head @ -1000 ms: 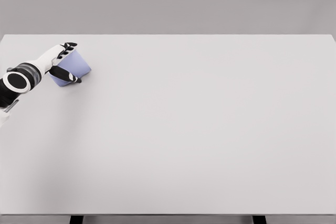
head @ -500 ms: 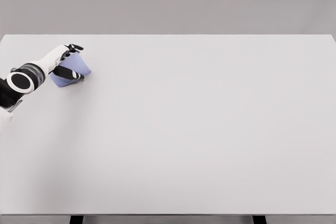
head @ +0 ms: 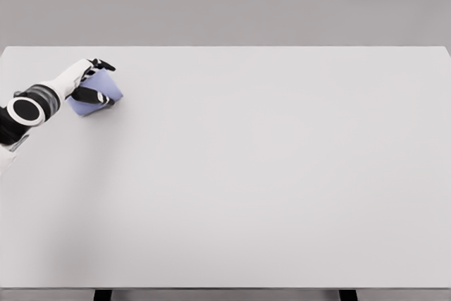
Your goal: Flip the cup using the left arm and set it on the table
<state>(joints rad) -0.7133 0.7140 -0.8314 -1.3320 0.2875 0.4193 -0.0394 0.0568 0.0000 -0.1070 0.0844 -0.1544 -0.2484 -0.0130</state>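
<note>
The left hand (head: 90, 86) is closed around a pale blue cup (head: 99, 95) at the far left of the bench (head: 282, 174), with dark fingers (head: 103, 65) hooked over the top of it and the thumb laid across the nearer side. The cup sits tilted in that grip, neither upright nor fully tipped over, and it appears to be low over the bench or touching it; whether its lower edge actually rests on the surface is too small to tell. The white forearm runs back from it to the left edge of the head view. No right arm shows.

The cup looks like a small, rigid, thin-walled piece with a smooth finish, so it is probably light and a little slippery. It likely weighs too little to resist the fingers, which means a firm wrap around the wall is the sensible hold, as the hand has now, rather than a pinch on the rim, where it could pivot or squirt out. Being stiff, it should not deform under that squeeze. The wide, bare bench around it gives plenty of flat room for setting it down on its base once it is turned.
</note>
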